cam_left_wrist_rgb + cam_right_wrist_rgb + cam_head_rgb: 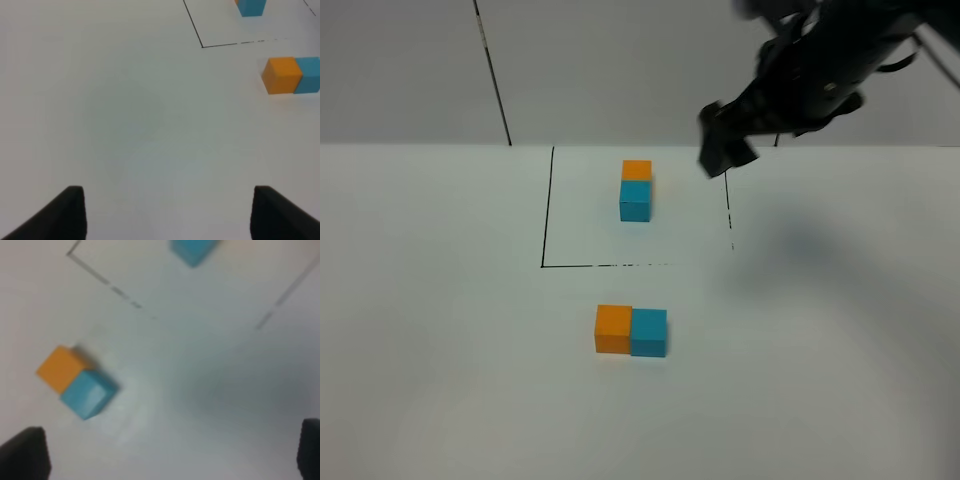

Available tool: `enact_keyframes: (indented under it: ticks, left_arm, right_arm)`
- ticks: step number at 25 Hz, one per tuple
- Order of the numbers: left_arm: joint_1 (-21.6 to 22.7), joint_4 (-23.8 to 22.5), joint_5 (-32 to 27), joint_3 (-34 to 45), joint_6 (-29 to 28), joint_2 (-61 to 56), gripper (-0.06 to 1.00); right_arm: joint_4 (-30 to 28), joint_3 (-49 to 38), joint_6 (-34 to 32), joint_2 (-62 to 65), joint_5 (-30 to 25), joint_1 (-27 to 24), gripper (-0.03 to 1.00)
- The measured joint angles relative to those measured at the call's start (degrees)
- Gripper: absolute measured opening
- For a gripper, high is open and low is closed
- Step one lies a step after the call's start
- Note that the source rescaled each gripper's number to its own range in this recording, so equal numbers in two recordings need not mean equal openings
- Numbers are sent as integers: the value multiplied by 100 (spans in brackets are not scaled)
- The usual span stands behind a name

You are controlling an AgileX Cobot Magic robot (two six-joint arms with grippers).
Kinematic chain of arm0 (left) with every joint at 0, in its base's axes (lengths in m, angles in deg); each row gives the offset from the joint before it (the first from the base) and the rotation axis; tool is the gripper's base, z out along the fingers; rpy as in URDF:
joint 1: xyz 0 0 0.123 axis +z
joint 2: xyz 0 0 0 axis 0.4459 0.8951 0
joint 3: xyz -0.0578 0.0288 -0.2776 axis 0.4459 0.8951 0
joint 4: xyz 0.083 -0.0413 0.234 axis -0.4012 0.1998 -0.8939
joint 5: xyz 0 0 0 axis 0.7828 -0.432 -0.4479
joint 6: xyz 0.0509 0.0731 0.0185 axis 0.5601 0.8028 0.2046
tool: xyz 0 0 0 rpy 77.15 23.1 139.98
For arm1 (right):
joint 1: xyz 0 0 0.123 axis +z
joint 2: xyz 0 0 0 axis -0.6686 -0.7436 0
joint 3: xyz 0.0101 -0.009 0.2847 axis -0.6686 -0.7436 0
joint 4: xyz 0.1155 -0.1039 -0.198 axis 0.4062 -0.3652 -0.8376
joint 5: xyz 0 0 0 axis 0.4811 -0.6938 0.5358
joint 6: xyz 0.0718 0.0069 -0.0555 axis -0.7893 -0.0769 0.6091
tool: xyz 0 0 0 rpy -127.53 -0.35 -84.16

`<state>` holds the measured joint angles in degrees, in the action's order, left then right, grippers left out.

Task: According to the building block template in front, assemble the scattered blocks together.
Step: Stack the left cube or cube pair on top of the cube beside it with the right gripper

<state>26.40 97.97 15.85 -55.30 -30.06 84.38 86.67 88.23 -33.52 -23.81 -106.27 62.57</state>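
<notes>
Black fingers (pixel 75 212) of left gripper (pixel 167 212) half open, empty, at left. Near centre, orange block (pixel 613 328) touching cyan block (pixel 649 332) on its right. Beyond, template (pixel 636 187): orange far, cyan near. High at far right, right gripper (pixel 725 152) spread, empty. Joined already, seemingly; next, probably turning pair to match, gripping both squarely.

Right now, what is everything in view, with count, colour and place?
table: one, white, under everything
wall: one, pale grey, behind the table
outline: one, black, drawn on the table's far half
template: one pair, orange and cyan, inside the outline
orange block: one, orange, in front of the outline
cyan block: one, cyan, touching the orange block's right side in the high view
left gripper: one, black, half open, over bare table
right gripper: one, black, open, raised over the table
</notes>
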Motion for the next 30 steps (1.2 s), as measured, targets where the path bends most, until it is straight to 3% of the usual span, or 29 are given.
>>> enact_keyframes:
  ticks: [6,10,16,19,25,30]
  left_arm:
    - [0,0,0,0,0,0,49]
    - [0,0,0,0,7,0,49]
    - [0,0,0,0,7,0,49]
    - [0,0,0,0,7,0,49]
    - [0,0,0,0,7,0,49]
    - [0,0,0,0,7,0,49]
  right_arm:
    - [-18,-701,-399,969,25,-1470,100]
    - [-24,-2076,-444,1981,139,-2359,100]
    - [12,-4203,-585,3927,842,-3498,100]
    - [12,-4834,-652,4852,901,-3754,100]
    - [49,-5834,-762,6494,690,-3771,100]
    - [22,-6693,-767,7673,586,-3333,100]
